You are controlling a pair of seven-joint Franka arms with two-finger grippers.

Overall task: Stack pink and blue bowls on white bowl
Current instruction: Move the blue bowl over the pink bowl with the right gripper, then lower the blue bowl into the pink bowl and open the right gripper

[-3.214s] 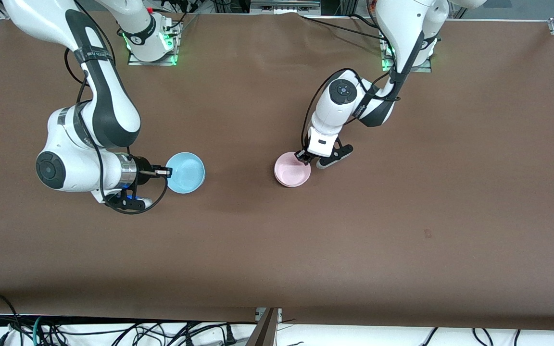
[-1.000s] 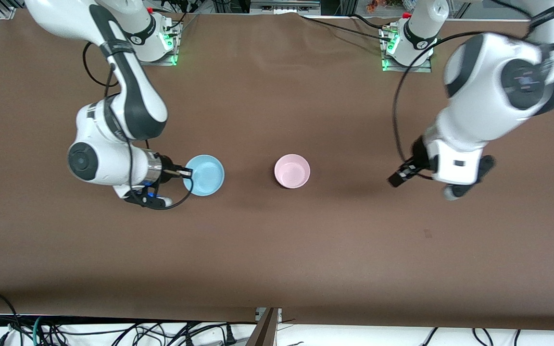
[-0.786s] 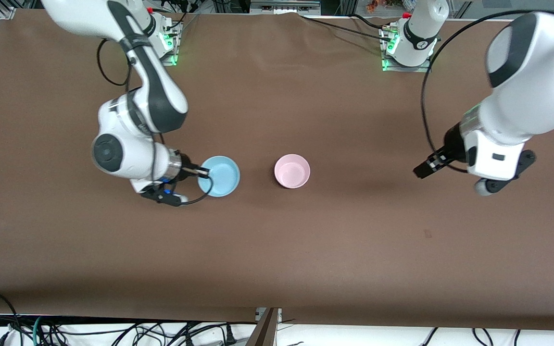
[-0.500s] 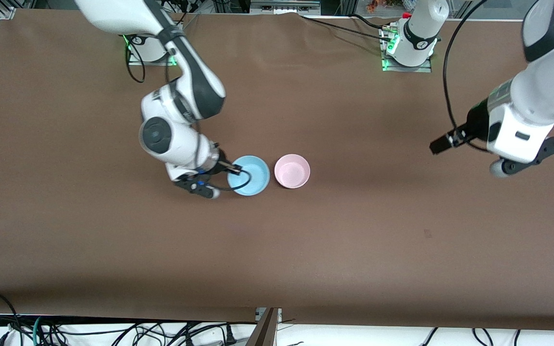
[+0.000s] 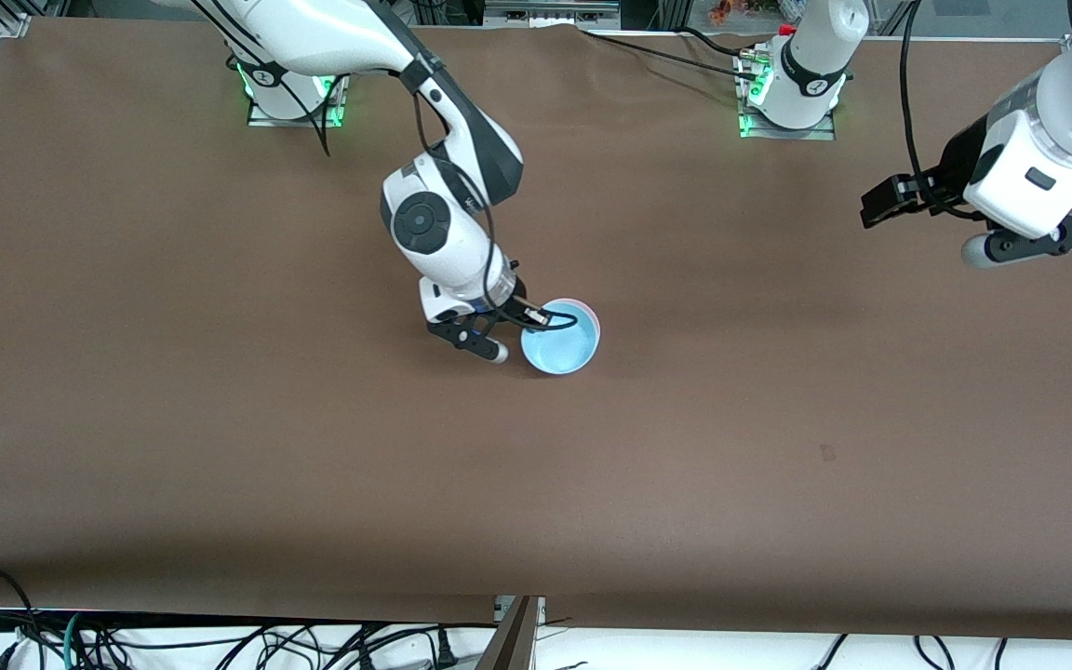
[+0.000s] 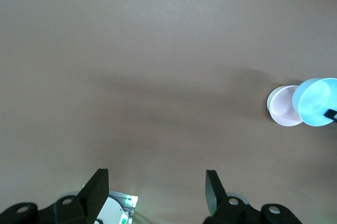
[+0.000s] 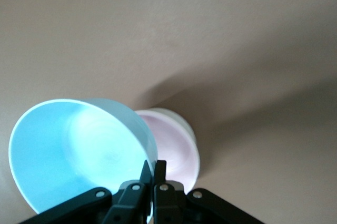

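Right end effector [image 5: 536, 319]: fingers [image 7: 152, 174] pressed together on the rim of the blue bowl [image 5: 558, 339], pinching it. The bowl hangs tilted in the air, over the pink bowl [image 5: 591, 316], overlapping most of it in the front view.

Pink bowl: seated in the white bowl [image 7: 185, 124], whose pale rim shows just outside the pink one in the right wrist view. The stack stands near the middle of the brown tabletop [image 5: 220, 447].

Left end effector [image 5: 878, 203]: fingers [image 6: 97, 190] spread apart, holding nothing. It hangs over bare tabletop toward the left arm's end, well apart from the bowls. The left arm has moved up and away.

Left wrist view: pink bowl [image 6: 283, 108] and blue bowl [image 6: 317, 101] seen small and far off.
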